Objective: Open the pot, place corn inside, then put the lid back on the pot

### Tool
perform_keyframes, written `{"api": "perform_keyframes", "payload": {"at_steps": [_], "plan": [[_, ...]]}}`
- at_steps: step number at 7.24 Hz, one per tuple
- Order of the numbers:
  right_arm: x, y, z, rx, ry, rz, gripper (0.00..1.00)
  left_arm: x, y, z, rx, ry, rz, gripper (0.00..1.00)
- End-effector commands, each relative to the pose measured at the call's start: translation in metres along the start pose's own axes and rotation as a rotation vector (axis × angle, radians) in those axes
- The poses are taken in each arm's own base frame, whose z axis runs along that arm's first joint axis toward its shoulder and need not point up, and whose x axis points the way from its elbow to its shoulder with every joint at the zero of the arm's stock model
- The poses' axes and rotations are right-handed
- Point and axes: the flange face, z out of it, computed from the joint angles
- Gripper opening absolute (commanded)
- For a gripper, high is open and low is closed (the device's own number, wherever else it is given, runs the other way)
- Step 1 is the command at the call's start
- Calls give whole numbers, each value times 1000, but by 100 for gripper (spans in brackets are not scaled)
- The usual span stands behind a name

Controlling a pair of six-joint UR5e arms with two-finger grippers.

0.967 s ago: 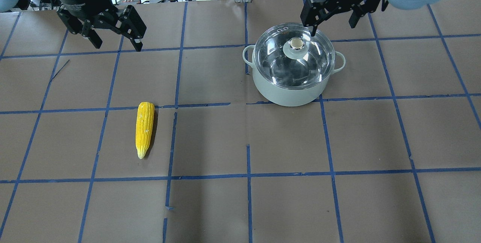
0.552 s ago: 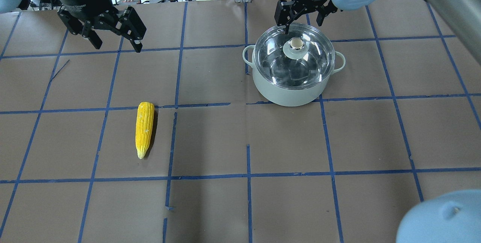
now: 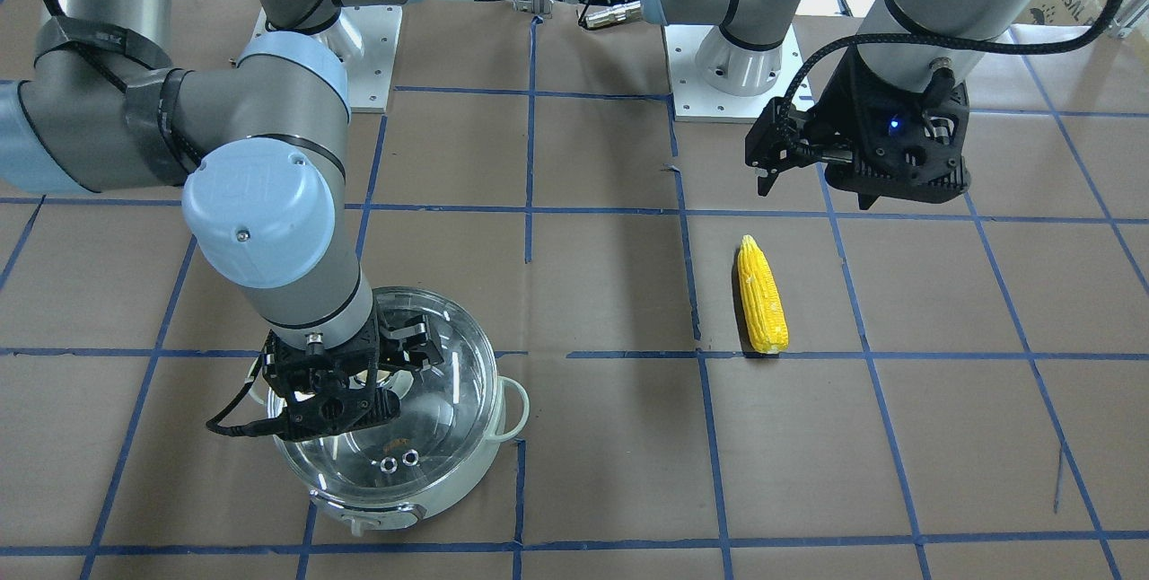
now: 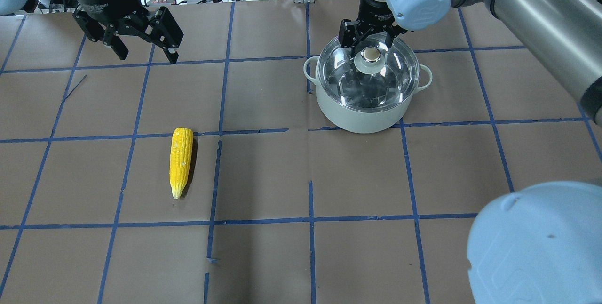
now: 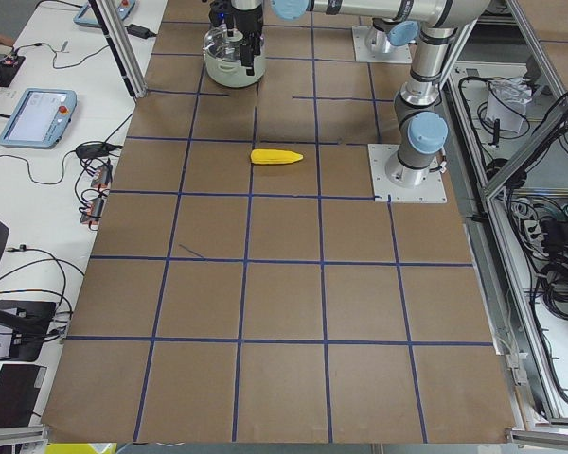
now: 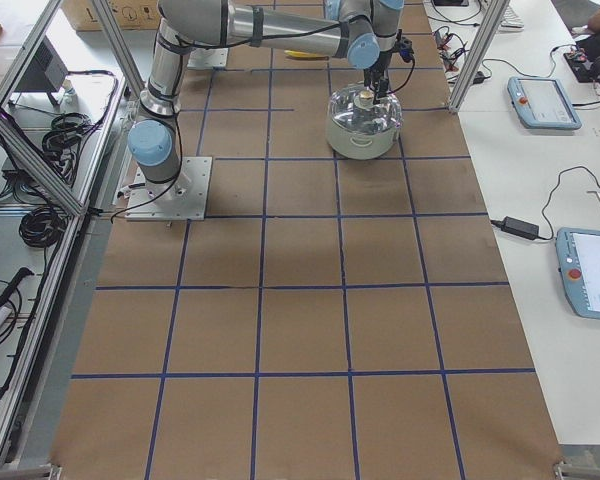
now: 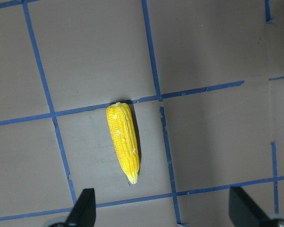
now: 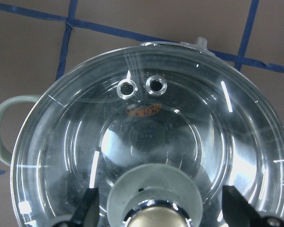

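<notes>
The pale mint pot (image 4: 357,116) stands at the back right of the table with the glass lid (image 4: 348,83) on it. My right gripper (image 4: 369,43) is open just above the lid, and in the right wrist view (image 8: 161,213) its fingers stand on either side of the lid's knob (image 4: 371,54) without touching it. The yellow corn (image 4: 181,160) lies on the table at the left, its tapered end toward the front. My left gripper (image 4: 146,52) is open and empty, held high behind the corn, which shows in its wrist view (image 7: 124,142).
The table is brown paper with a blue tape grid. My right arm's elbow (image 4: 536,243) looms large at the front right of the overhead view. The arm bases (image 3: 736,68) and cables sit at the robot's edge of the table.
My right gripper has moved left and down, from behind the pot's right side to over the lid's knob. The left arm, corn and pot have not moved.
</notes>
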Motion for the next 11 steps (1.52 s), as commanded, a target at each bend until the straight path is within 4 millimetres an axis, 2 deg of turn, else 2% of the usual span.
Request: {"api": "perform_keyframes", "payload": {"at_steps": [1,2,3,5,7,8,9,11], "plan": [[-1,5,10,-20,-1,0,85,0,-1,1,-1,3,0,100],[0,5,9,-19,1,2,79,0,-2,1,-1,5,-1,100],[0,3,2,-7,7,2,67,-1,-1,0,1,4,-1,100],[1,6,-8,2,8,3,56,-1,-1,0,1,4,-1,100],[1,11,-7,-9,7,2,42,-2,-2,0,1,4,-3,100],[0,11,-11,-15,6,0,40,-2,-1,-1,2,6,-3,100],[-1,15,-24,-30,3,2,38,-2,0,-1,2,6,-1,100],[3,36,-81,-44,3,-2,38,-2,-1,-2,6,7,-1,100]]}}
